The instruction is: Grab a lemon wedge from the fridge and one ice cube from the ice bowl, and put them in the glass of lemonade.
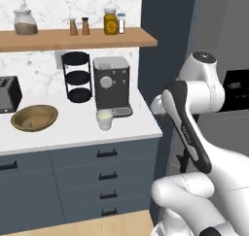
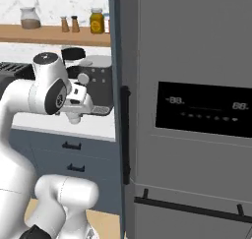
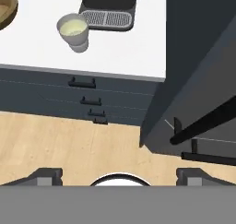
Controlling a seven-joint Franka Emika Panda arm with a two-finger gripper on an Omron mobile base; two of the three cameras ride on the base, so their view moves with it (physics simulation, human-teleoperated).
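Observation:
The glass of lemonade [image 1: 104,119] stands on the white counter [image 1: 73,133] in front of the coffee machine, and shows from above in the hand view as the glass [image 3: 73,30]. The brown ice bowl [image 1: 34,117] sits to its left; its rim [image 3: 7,6] shows at the hand view's upper left. The fridge [image 2: 197,110] is a tall dark-grey appliance with its door shut and a black handle [image 2: 125,134]. The lemon wedge is out of view. My gripper [image 3: 120,177] hangs open and empty in front of the counter edge, beside the fridge, looking down at the floor and drawers.
A coffee machine [image 1: 112,89] stands behind the glass, with a black tiered rack [image 1: 78,77] and a toaster [image 1: 8,94] further left. A wooden shelf [image 1: 73,38] with jars runs above. Blue-grey drawers [image 1: 107,172] are below the counter. The dispenser panel [image 2: 204,110] is on the fridge door.

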